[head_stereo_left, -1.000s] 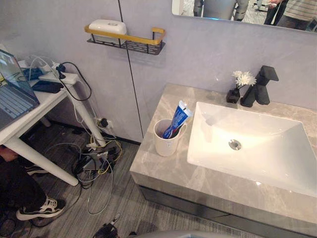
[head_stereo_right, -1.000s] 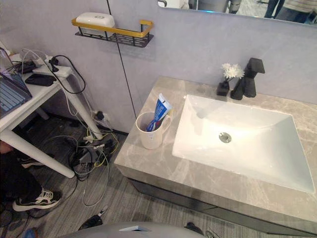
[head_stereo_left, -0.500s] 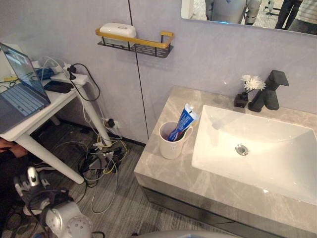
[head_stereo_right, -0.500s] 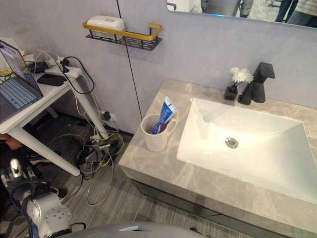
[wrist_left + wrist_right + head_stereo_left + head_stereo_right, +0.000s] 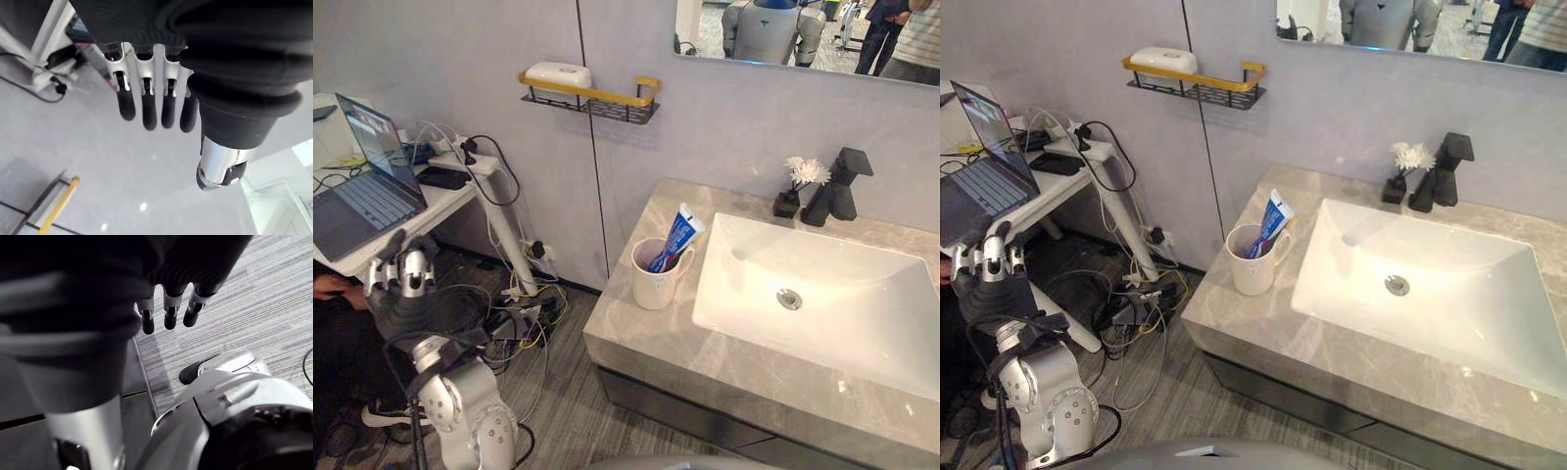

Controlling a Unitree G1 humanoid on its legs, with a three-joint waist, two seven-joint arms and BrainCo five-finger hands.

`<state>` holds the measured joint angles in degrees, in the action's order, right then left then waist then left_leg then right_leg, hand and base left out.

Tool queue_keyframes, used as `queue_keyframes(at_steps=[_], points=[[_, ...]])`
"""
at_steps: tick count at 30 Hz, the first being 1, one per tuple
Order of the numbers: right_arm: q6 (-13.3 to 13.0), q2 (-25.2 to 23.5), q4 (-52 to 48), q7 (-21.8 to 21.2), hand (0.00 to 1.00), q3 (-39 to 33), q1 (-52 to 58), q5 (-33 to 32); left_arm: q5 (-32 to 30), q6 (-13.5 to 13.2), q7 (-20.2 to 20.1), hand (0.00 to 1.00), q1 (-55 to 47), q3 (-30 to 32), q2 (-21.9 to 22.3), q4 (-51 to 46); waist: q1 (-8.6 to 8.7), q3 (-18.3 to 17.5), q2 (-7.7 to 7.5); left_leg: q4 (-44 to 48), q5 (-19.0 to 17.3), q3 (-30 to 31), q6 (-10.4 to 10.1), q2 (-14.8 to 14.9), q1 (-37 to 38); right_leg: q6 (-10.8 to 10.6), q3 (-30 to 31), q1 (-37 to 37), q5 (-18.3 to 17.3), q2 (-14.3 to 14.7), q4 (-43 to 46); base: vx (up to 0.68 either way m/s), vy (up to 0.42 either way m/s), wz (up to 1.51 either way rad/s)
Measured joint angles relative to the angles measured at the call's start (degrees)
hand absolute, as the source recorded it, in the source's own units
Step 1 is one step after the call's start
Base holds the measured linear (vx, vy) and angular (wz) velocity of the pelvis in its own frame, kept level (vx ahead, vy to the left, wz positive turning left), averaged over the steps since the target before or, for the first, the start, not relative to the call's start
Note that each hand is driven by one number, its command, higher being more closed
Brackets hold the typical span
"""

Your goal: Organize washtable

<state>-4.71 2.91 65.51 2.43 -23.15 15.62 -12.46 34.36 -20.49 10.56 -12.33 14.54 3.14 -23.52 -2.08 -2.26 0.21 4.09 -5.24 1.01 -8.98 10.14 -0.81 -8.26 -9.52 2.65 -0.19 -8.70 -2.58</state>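
We judge this to be the opening reach, with nothing yet handled. Our left hand (image 5: pixel 403 281) is raised far out on the left, near the laptop (image 5: pixel 362 186) and well apart from the counter (image 5: pixel 641 338), its fingers straight and loose, grasping nothing. Our right hand (image 5: pixel 169 313) hangs low over the floor, fingers relaxed and empty too. The cup (image 5: pixel 653 282) stands on the counter just beside the sink (image 5: pixel 862 308), with the toothpaste (image 5: pixel 678 233) leaning in it. The next move, we think, calls for swinging the left hand across to the cup, coming in from the side above the counter's edge, and closing round the cup without tipping the tube out.
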Motion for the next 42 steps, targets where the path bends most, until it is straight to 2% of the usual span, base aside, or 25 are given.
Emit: queue_keyframes(at_steps=[6,15,19,28,34,42], points=[[0.0,0.1,0.3,-0.1,0.00,0.0,-0.3,0.0,0.2,1.4,-4.1,1.00,-1.8,-6.9,-0.2,-0.1,0.11,-0.1,-0.03,0.0,0.0,0.0,0.0,0.0,-0.4,0.0,0.1,-0.5,0.0,0.0,0.0,0.00,0.000,0.00],[0.0,0.5,0.4,-0.1,0.00,0.6,-0.9,0.0,2.7,5.2,-9.7,1.00,-4.2,-17.4,-2.1,-0.1,0.89,0.1,0.08,0.0,0.0,0.2,0.0,0.0,-0.7,0.0,0.1,-0.7,0.0,0.0,0.0,0.00,0.000,0.00],[0.0,1.0,0.4,-0.2,0.00,1.0,-1.4,0.1,2.9,6.8,-11.6,1.00,-4.1,-20.4,-6.3,1.8,1.71,0.2,0.23,-0.1,0.0,0.4,0.0,0.0,-0.5,0.1,-0.2,-0.5,0.0,0.1,0.0,0.00,0.000,0.00],[0.1,1.7,0.4,-0.1,0.00,3.3,-1.9,0.1,3.4,7.9,-13.5,1.00,-4.1,-26.6,-10.9,3.9,1.98,0.3,0.23,-0.8,0.2,0.9,-0.2,0.0,0.4,0.2,-0.8,0.4,0.5,0.2,-1.2,0.00,-0.002,0.01],[0.2,1.7,0.5,-0.1,0.00,3.3,-2.8,0.1,3.5,9.2,-14.3,1.00,-3.9,-30.3,-12.5,7.8,3.18,0.5,0.20,-1.1,0.2,0.8,-0.2,0.0,0.5,0.2,-0.8,0.9,1.1,0.2,-2.5,0.00,0.000,0.00],[0.4,1.8,0.5,0.0,0.00,3.4,-3.2,0.1,5.8,10.5,-14.5,1.00,-1.3,-34.9,-12.9,12.3,3.41,1.8,0.10,-1.8,0.2,0.2,-0.2,0.0,1.5,0.2,-0.5,1.3,1.1,0.2,-2.6,0.00,0.001,-0.02]])
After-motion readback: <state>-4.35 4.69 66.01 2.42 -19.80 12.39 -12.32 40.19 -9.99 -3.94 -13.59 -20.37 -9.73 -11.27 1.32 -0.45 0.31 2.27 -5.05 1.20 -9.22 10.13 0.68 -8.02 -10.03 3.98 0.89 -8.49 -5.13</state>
